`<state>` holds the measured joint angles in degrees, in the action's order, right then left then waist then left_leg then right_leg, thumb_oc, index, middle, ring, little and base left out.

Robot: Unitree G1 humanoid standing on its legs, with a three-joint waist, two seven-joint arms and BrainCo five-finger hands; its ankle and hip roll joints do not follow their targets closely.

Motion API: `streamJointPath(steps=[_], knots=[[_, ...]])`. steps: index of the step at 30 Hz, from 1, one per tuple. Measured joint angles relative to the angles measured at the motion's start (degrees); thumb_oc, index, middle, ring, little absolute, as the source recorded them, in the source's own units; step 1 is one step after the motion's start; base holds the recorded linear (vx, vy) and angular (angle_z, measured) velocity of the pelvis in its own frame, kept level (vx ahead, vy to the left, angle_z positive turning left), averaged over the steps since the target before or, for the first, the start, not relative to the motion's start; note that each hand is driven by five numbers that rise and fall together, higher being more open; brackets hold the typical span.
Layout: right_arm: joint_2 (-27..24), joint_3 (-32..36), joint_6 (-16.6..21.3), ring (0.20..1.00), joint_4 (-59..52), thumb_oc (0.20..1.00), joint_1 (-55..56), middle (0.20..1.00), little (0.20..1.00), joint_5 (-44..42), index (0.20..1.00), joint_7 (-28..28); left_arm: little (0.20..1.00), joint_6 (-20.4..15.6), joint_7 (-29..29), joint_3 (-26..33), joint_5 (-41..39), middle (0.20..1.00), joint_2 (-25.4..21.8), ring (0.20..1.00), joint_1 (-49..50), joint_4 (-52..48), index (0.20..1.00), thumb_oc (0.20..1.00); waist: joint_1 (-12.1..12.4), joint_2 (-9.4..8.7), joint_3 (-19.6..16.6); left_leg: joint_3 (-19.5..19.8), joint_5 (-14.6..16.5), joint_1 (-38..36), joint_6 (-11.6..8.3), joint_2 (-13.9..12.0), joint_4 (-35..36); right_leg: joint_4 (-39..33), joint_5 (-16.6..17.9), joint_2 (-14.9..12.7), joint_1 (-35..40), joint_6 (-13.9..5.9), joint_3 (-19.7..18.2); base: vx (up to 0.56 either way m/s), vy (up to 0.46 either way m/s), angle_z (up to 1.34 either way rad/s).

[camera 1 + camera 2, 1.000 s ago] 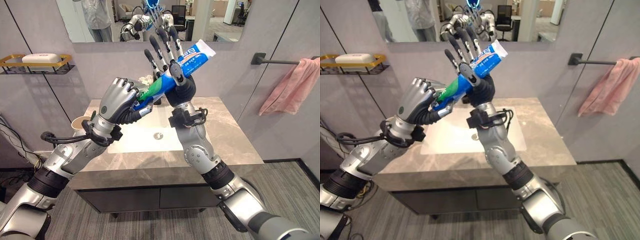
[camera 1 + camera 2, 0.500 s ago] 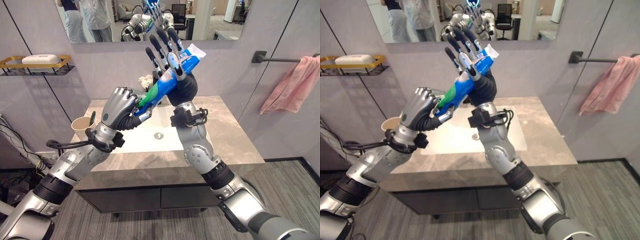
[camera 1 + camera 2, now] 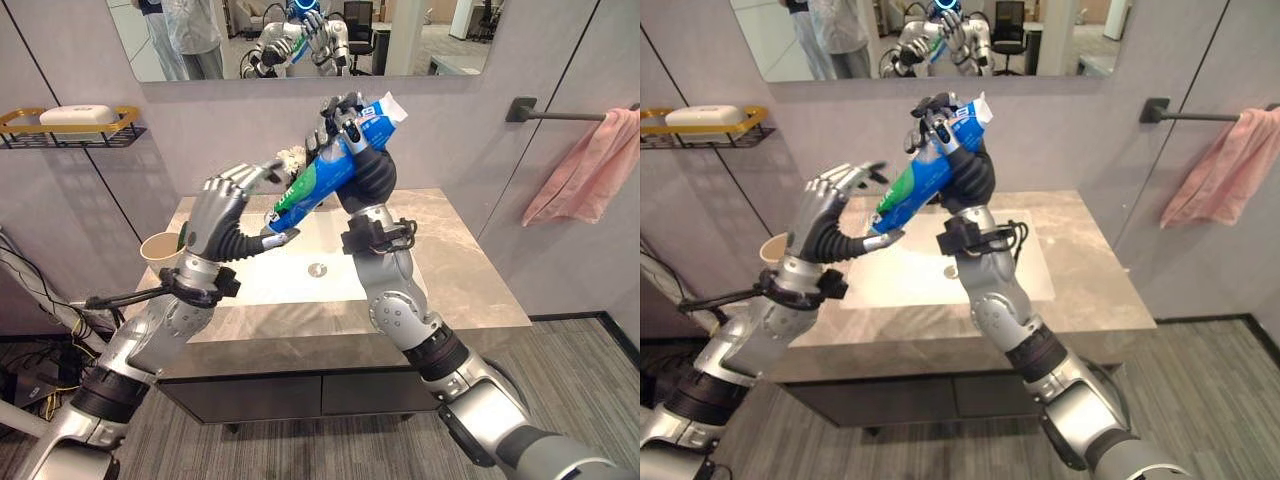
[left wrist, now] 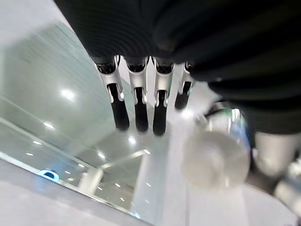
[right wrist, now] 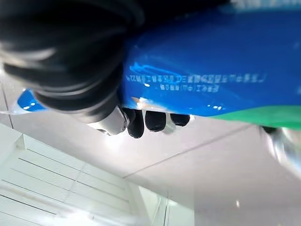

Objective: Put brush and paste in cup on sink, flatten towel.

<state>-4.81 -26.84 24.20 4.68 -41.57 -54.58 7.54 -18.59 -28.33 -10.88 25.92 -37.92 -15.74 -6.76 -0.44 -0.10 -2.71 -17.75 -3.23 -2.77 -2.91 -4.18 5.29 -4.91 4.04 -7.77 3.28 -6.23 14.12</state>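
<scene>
Right eye view: right hand [image 3: 958,165] raised high above the grey marble sink counter [image 3: 1090,290], fingers curled round the upper part of a blue, green and white toothpaste tube [image 3: 925,175]. Tube slanted, crimped white end up toward the mirror [image 3: 1060,40], cap end down and toward the left hand [image 3: 830,215]. Left hand just beside the tube's lower end, fingers spread and relaxed, thumb tip near the cap; touching or a hair apart cannot be told. Right wrist view: dark fingertips [image 5: 155,120] wrapped under the blue tube body, clamped on it. Left wrist view: fingers [image 4: 136,101] straight in a row, apart, nothing between them, the tube's rounded cap end [image 4: 214,160] just past them.

Pale paper cup [image 3: 160,247] standing at the counter's left edge behind the left forearm, something dark green sticking up from it, too small to name. White rectangular basin [image 3: 300,275] set in the counter below both hands. Pink towel [image 3: 585,180] hanging bunched from a dark wall bar [image 3: 560,116] at the right, well apart from the sink. Gold wire shelf [image 3: 70,128] with a white soap bar [image 3: 75,115] on the left wall.
</scene>
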Motion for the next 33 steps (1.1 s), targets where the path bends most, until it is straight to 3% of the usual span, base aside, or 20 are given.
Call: streamJointPath(steps=[5, 9, 13, 14, 24, 29, 33], knots=[[0.1, 2.1, 1.0, 0.200, 0.0, 0.200, 0.0, 0.200, 0.200, 5.0, 0.200, 3.8, 1.000, -0.2, -1.1, 3.4, -2.2, 1.000, 2.7, 1.000, 6.6, -3.8, 1.000, 1.000, 2.1, -0.14, 0.2, 1.8, 0.0, 0.8, 0.05, 0.1, 0.0, 0.0, -0.4, -0.1, 0.3, -0.12, 1.7, -0.01, -0.014, 0.18], [0.2, 3.2, 0.9, 0.200, 0.9, 0.200, -0.7, 0.200, 0.200, 7.8, 0.200, 5.9, 1.000, -2.5, -1.4, 4.5, -8.9, 1.000, 4.9, 1.000, 15.3, -5.2, 1.000, 1.000, 5.0, -0.89, 1.5, 3.5, -0.2, 1.1, 0.05, 0.2, 0.0, 0.0, -0.9, -0.1, 0.9, -0.16, 3.6, -0.02, -0.013, 0.22], [-0.1, 4.5, 0.9, 0.200, 2.7, 0.200, -4.3, 0.200, 0.200, 8.8, 0.200, 7.3, 1.000, -2.9, 0.1, 5.6, -16.1, 1.000, 5.6, 1.000, 22.2, -3.5, 1.000, 1.000, 7.3, -1.52, 3.0, 6.5, -0.9, 2.9, 0.07, 0.6, 0.0, 0.0, -1.4, -0.3, 0.9, -0.13, 6.6, -0.02, -0.014, 0.38], [-0.2, 5.3, 0.9, 0.200, 3.5, 0.200, -5.1, 0.200, 0.200, 8.8, 0.200, 7.4, 1.000, -2.7, 0.6, 5.6, -17.7, 1.000, 5.9, 1.000, 23.5, -2.4, 1.000, 1.000, 8.8, -1.64, 3.6, 7.2, -0.9, 3.1, 0.06, 0.7, 0.0, 0.0, -1.6, -0.3, 1.2, -0.11, 7.2, -0.04, -0.019, 0.41], [-3.9, 6.5, 0.4, 0.200, 13.3, 0.200, -13.5, 0.200, 0.200, 12.9, 0.200, 9.8, 1.000, -2.6, 6.4, 5.6, -25.8, 1.000, 5.4, 1.000, 25.9, 1.2, 1.000, 1.000, 16.8, -2.74, 5.6, 18.2, -2.2, 7.2, 0.28, 3.2, -0.1, 0.0, -3.9, -1.2, 3.2, -1.33, 18.7, -0.01, -0.011, 0.58], [-4.6, 6.5, -0.5, 0.200, 18.3, 0.200, -19.2, 0.200, 0.200, 20.1, 0.200, 12.0, 1.000, -2.6, 9.1, 5.5, -26.9, 1.000, 3.9, 1.000, 26.7, 2.2, 1.000, 1.000, 19.9, -3.89, 7.1, 19.1, -2.2, 7.3, 0.25, 4.1, -0.1, 0.0, -4.3, -1.9, 3.8, -1.83, 19.7, 0.01, 0.013, 0.15], [-5.6, 6.4, -1.6, 0.200, 19.0, 0.200, -21.6, 0.200, 0.200, 23.9, 0.200, 12.4, 1.000, -2.6, 10.7, 5.4, -27.7, 1.000, 3.8, 1.000, 26.6, 2.5, 1.000, 1.000, 20.4, -4.53, 7.6, 20.3, -2.2, 8.1, 0.26, 4.8, -0.1, 0.0, -4.3, -2.3, 3.7, -2.01, 20.8, 0.00, 0.022, 0.14]])
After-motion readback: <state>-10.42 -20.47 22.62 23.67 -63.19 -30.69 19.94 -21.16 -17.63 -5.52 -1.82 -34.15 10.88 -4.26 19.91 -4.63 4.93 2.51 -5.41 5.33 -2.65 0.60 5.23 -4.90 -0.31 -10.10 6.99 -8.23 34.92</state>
